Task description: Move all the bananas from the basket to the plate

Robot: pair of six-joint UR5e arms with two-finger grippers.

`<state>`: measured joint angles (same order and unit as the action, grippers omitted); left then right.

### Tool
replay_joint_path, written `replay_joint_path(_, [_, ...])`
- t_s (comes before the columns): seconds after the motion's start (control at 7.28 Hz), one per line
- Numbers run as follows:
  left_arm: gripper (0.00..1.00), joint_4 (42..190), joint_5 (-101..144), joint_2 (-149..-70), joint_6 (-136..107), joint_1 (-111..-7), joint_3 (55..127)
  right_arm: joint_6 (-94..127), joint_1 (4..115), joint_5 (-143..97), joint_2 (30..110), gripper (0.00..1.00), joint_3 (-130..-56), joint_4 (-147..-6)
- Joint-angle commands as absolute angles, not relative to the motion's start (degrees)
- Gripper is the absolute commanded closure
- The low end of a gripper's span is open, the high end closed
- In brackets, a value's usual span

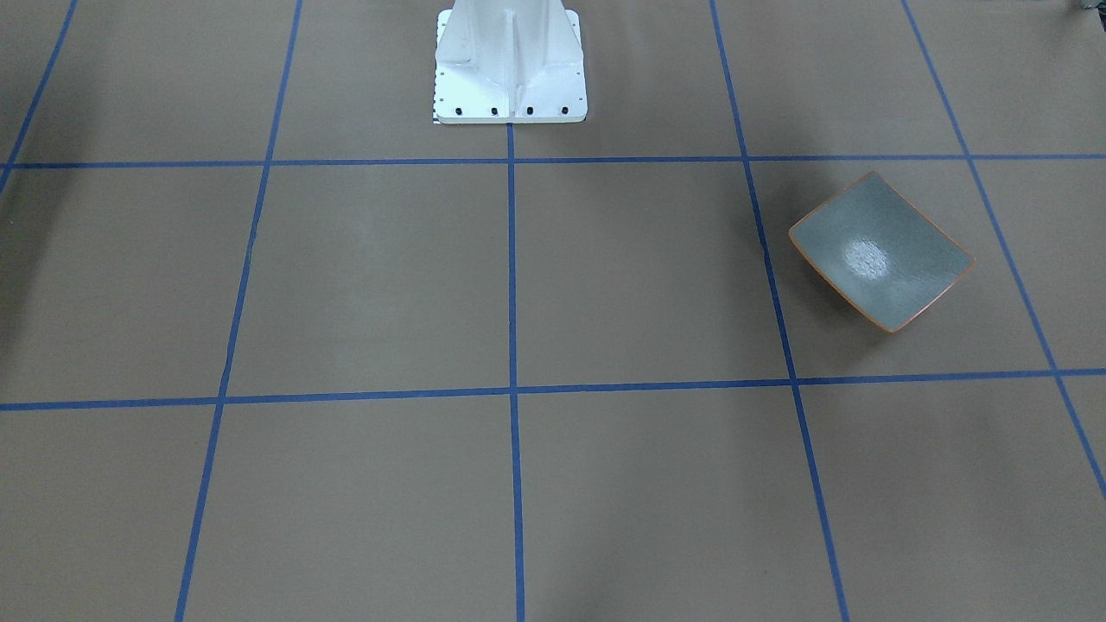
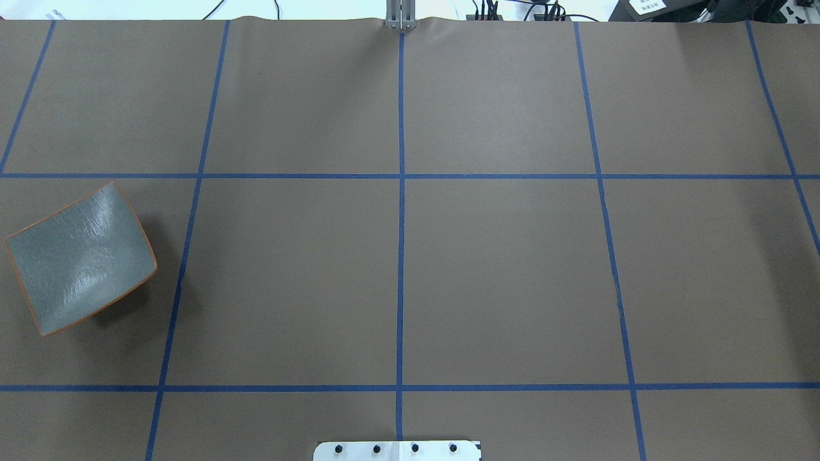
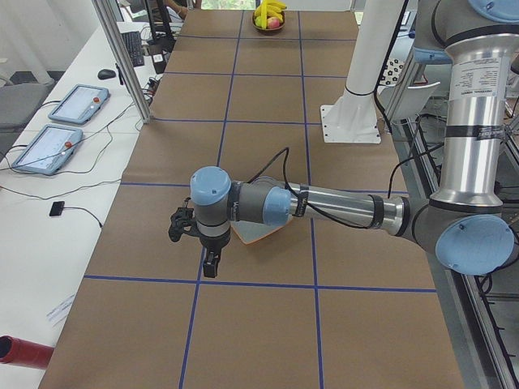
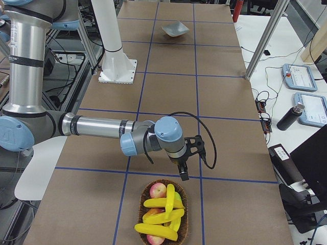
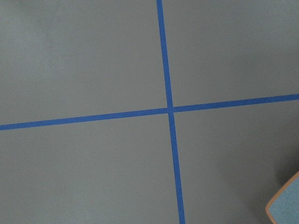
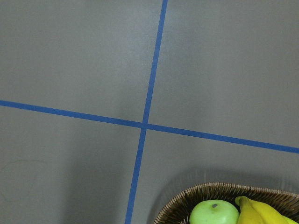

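Several yellow bananas point(image 4: 162, 217) lie in a wicker basket point(image 4: 144, 196) at the table's right end; one banana point(image 6: 261, 212) shows low in the right wrist view. My right gripper point(image 4: 182, 171) hangs just short of the basket's near rim, pointing down; I cannot tell whether it is open or shut. The grey-green plate point(image 2: 80, 256) with an orange rim sits empty at the left end, also the plate point(image 1: 881, 250). My left gripper point(image 3: 210, 264) hovers beside the plate point(image 3: 258, 232), which the wrist half hides; its state cannot be told either.
Red apples point(image 4: 158, 190) and a green apple point(image 6: 212, 213) share the basket. The white robot base point(image 1: 510, 69) stands mid-table at the robot's side. Blue tape lines grid the brown table. Tablets point(image 3: 49, 146) and cables lie on a side bench.
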<state>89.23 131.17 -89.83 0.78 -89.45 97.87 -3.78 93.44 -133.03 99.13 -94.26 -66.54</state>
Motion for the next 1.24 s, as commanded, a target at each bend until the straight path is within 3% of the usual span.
replay_joint_path(0.0, [0.0,89.3,131.31,-89.82,0.62,-89.3,97.82,-20.46,93.51,-131.15,99.84,0.0,-87.38,-59.68])
replay_joint_path(0.41, [0.0,89.3,131.4,-89.74,0.44,-89.3,97.47,-51.58,90.36,-123.77,98.97,0.04,-84.21,-60.9])
replay_joint_path(0.82, [0.0,89.38,131.4,-89.48,0.44,-89.21,97.38,-55.72,87.72,-123.84,99.49,0.14,-82.18,-64.14])
replay_joint_path(0.96, [0.0,89.38,131.4,-89.21,0.44,-89.21,97.38,-55.72,86.58,-123.66,99.58,0.37,-82.18,-64.94])
replay_joint_path(1.1, [0.0,89.47,131.4,-89.21,0.44,-89.21,97.38,-55.72,86.05,-123.4,99.23,0.88,-82.26,-64.95])
